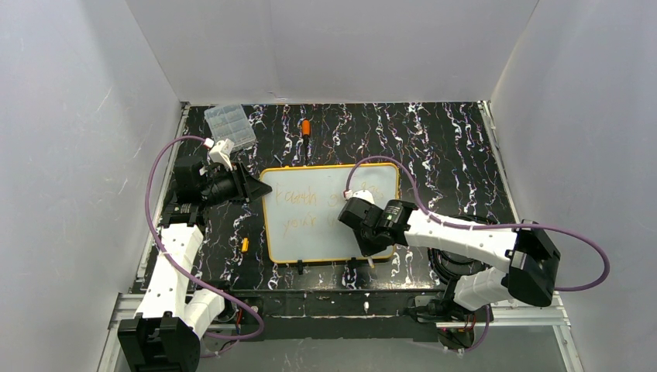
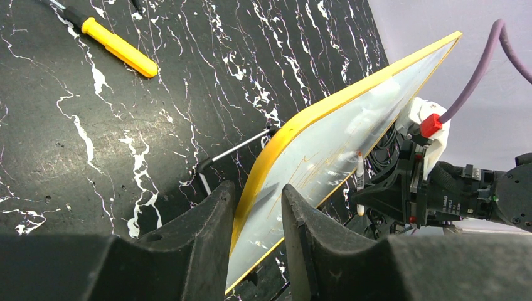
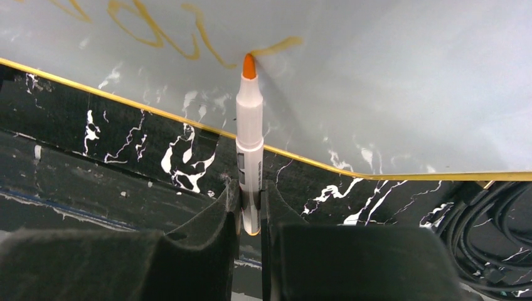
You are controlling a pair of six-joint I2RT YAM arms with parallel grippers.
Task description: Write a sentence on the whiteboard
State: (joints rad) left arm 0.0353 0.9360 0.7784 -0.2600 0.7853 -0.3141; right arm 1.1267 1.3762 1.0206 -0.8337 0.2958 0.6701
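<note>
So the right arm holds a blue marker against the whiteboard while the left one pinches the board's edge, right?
Not blue: the right wrist view shows the marker has an orange tip, touching the whiteboard. The rest holds.

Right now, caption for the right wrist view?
Right gripper holds a marker, tip on the whiteboard at an orange stroke.

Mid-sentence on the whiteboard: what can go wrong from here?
1. The left gripper pinches the whiteboard by one edge only; pen pressure may pivot the board.
2. The right gripper holds the marker near its tail, so the tip could tilt or slip.
3. The right wrist over the sentence might smear it.
</note>
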